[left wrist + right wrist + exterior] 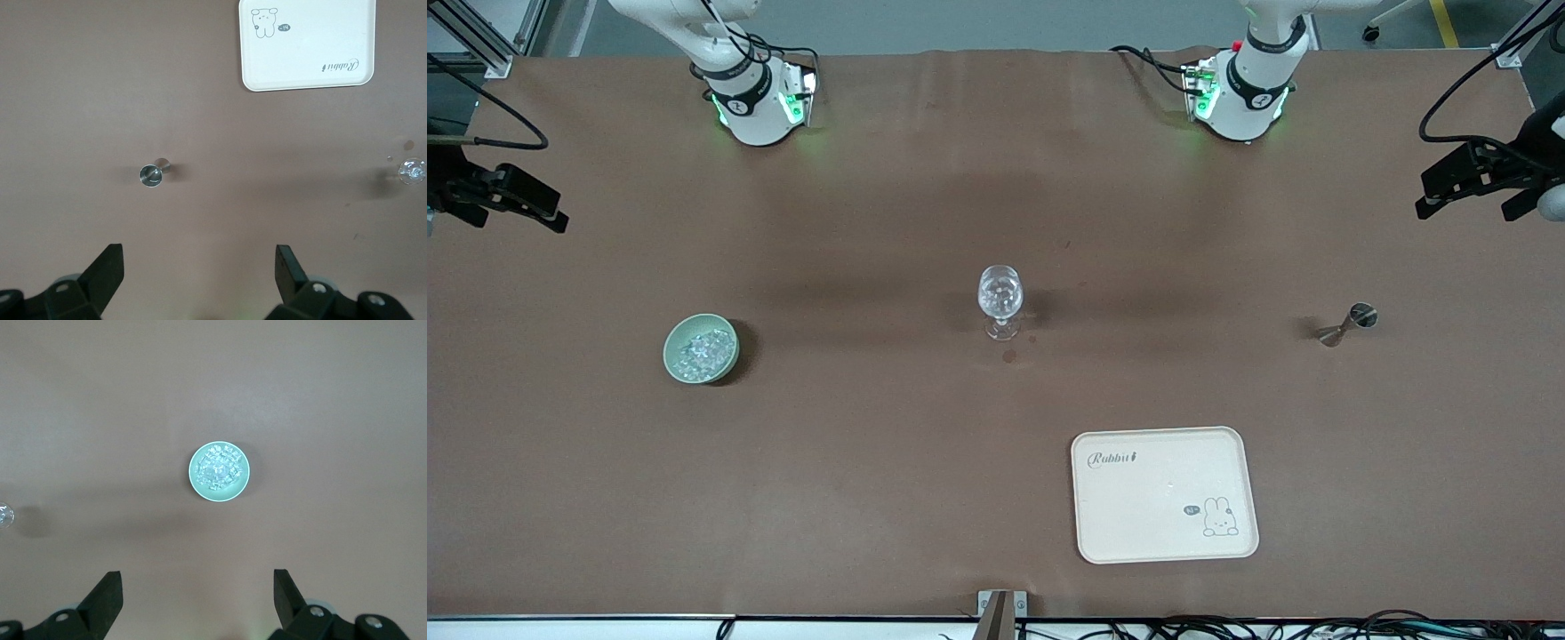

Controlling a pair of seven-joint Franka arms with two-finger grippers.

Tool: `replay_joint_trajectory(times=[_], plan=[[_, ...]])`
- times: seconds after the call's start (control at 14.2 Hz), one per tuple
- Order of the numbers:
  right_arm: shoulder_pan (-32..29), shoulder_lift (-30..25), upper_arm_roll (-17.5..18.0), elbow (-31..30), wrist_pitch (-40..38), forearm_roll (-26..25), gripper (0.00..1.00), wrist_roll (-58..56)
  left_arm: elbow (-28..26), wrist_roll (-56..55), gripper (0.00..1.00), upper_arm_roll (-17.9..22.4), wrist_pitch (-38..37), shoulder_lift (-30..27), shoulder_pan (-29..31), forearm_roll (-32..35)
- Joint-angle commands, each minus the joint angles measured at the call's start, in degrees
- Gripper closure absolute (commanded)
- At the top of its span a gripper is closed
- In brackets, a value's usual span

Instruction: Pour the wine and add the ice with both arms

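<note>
schematically, in the front view, starting from the right arm's end: right gripper, high over bare table at that end, fingers wide apart, holding nothing. pale green ceramic bowl at about eight o'clock from table centre, filled with small clear glassy ice chunks. clear stemmed wine glass stands upright at centre. cream rectangular plastic tray with rabbit print lies at five o'clock of the glass, nearer the front camera. small steel double-cone jigger lies on its side at three o'clock. left gripper, over that end, likewise spread and empty. recommended: descend squarely over each target, and grip the jigger at its waist.
</note>
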Motion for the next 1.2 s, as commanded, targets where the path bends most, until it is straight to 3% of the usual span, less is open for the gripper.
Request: replay_joint_trajectory(times=[0.0,0.42,0.71,0.99,1.13], plan=[[0.32,-0.66,-0.05,-0.5,0.59,0.48,0.0,-0.43,-0.05,-1.77,0.0,0.68,-0.67,0.43,0.14,0.88],[0.67,5.74,-0.14,-2.86,2.25,0.48,0.0,-0.52,0.3,-6.16,0.0,5.95,-0.59,3.85,0.05,0.27],[0.32,6.19,-0.31,-14.26,12.43,0.3,0.0,-2.27,0.48,-13.44,0.0,10.51,-0.5,8.77,0.05,-2.53],[0.05,6.28,-0.4,-27.71,28.5,-0.4,0.0,-2.98,0.48,-25.04,0.0,19.55,-0.41,14.48,0.05,-15.6],[0.05,7.15,-0.57,-32.47,35.97,-0.4,0.0,-2.98,0.48,-30.84,0.0,25.18,-0.32,17.55,0.05,-27.27]])
